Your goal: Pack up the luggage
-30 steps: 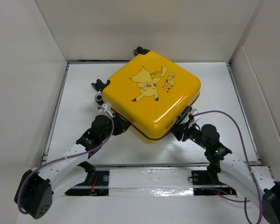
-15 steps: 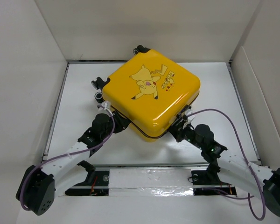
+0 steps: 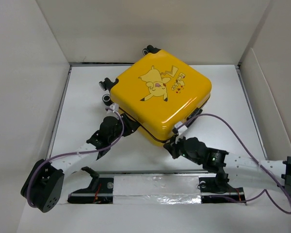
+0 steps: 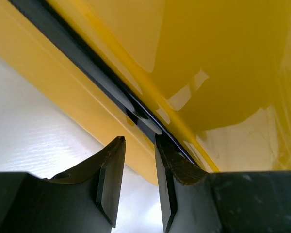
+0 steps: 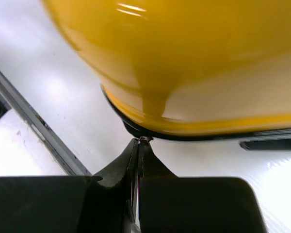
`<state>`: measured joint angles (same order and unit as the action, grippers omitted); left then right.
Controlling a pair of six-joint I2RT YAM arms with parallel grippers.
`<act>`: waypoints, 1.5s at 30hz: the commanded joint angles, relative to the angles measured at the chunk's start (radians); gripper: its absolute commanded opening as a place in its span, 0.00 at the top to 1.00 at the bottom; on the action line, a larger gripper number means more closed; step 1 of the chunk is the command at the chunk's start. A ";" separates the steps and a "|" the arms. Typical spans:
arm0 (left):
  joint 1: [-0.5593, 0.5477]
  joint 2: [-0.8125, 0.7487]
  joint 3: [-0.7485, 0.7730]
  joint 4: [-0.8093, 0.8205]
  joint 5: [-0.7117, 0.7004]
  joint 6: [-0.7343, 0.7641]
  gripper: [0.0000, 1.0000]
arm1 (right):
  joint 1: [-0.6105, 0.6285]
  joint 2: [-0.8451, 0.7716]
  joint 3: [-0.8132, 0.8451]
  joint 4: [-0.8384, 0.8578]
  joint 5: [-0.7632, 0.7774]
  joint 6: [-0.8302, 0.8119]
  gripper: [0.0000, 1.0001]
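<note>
The luggage (image 3: 160,97) is a yellow hard-shell suitcase with a Pikachu print, lying shut and flat on the white table. My left gripper (image 3: 128,127) is at its near-left edge. In the left wrist view its jaws (image 4: 138,141) stand a little apart with nothing between them, tips just short of the black zipper band (image 4: 87,68) and a grey pull (image 4: 148,121). My right gripper (image 3: 169,145) is at the near corner. In the right wrist view it (image 5: 141,141) is shut on a small metal zipper pull (image 5: 144,139) under the yellow shell (image 5: 184,58).
Black wheels (image 3: 105,86) stick out at the suitcase's far-left side. White walls enclose the table on three sides. A taped strip (image 3: 155,187) and a metal rail (image 5: 34,126) run along the near edge between the arm bases.
My right gripper closed and slid left along the near-right edge to the near corner. The suitcase turned and shifted slightly to the right. The left gripper stayed at the near-left edge.
</note>
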<state>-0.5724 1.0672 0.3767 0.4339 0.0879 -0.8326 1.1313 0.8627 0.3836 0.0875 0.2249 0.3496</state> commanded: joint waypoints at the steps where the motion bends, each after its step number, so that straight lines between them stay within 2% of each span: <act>1: -0.035 0.030 0.093 0.278 0.033 -0.043 0.71 | 0.154 0.093 0.092 0.122 -0.092 0.081 1.00; 4: -0.035 0.045 0.087 0.293 0.071 -0.059 0.72 | 0.208 0.235 0.162 0.277 0.042 0.100 1.00; 5: -0.035 0.048 0.087 0.293 0.079 -0.050 0.71 | 0.252 0.269 0.181 0.308 0.132 0.095 1.00; 8: -0.035 0.059 0.100 0.276 0.108 -0.031 0.71 | 0.277 0.412 0.270 0.397 0.270 0.086 1.00; 9: -0.035 0.069 0.103 0.275 0.122 -0.004 0.70 | 0.277 0.489 0.282 0.453 0.289 0.074 1.00; 10: -0.044 0.080 0.132 0.235 0.122 0.016 0.69 | 0.277 0.518 0.288 0.582 0.294 0.013 1.00; 11: -0.044 0.089 0.149 0.200 0.107 0.041 0.68 | 0.277 0.542 0.313 0.625 0.275 -0.012 1.00; 14: -0.044 0.117 0.212 0.076 0.101 0.134 0.63 | 0.277 0.593 0.411 0.568 0.269 -0.037 1.00; 15: -0.044 0.114 0.228 0.018 0.078 0.148 0.58 | 0.277 0.573 0.402 0.571 0.255 -0.020 1.00; 16: -0.044 0.103 0.225 0.008 0.069 0.148 0.58 | 0.277 0.552 0.374 0.593 0.255 -0.011 1.00; 17: -0.025 0.088 0.211 0.008 0.059 0.142 0.46 | 0.277 0.524 0.335 0.618 0.243 -0.005 1.00; 19: 0.014 0.030 0.170 0.017 0.050 0.129 0.34 | 0.277 0.446 0.192 0.618 0.246 0.067 1.00; 20: 0.035 0.010 0.160 0.016 0.050 0.110 0.27 | 0.277 0.346 0.142 0.607 0.246 0.090 1.00; 22: 0.098 -0.065 0.146 0.000 0.039 0.095 0.23 | 0.277 0.227 0.016 0.533 0.248 0.155 1.00; 23: 0.115 -0.091 0.143 -0.004 0.029 0.078 0.19 | 0.268 0.105 -0.017 0.500 0.238 0.164 1.00; 26: 0.167 -0.188 0.168 -0.027 -0.051 0.043 0.12 | 0.268 -0.063 -0.068 0.313 0.234 0.180 1.00; 27: 0.180 -0.203 0.182 -0.047 -0.071 0.018 0.11 | 0.268 -0.155 -0.069 0.264 0.234 0.180 1.00; 30: 0.245 -0.153 0.277 -0.083 -0.135 -0.020 0.06 | 0.268 -0.270 -0.066 0.147 0.228 0.172 1.00; 31: 0.316 -0.124 0.319 -0.072 -0.078 -0.036 0.06 | 0.268 -0.280 -0.065 0.140 0.215 0.158 1.00; 35: 0.419 0.086 0.462 -0.086 0.035 -0.056 0.05 | 0.268 -0.232 -0.048 0.167 0.188 0.146 1.00; 36: 0.430 0.181 0.522 -0.115 0.062 -0.043 0.05 | 0.268 -0.199 -0.040 0.173 0.183 0.143 1.00; 39: 0.459 0.313 0.576 -0.126 0.108 -0.059 0.06 | 0.268 -0.160 -0.031 0.187 0.179 0.146 1.00; 45: 0.459 0.463 0.689 -0.142 0.150 -0.057 0.06 | 0.268 -0.110 -0.034 0.250 0.152 0.150 1.00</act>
<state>-0.1158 1.5200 0.9710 0.2871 0.1753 -0.8963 1.3685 0.7422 0.2871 0.1703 0.5011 0.4725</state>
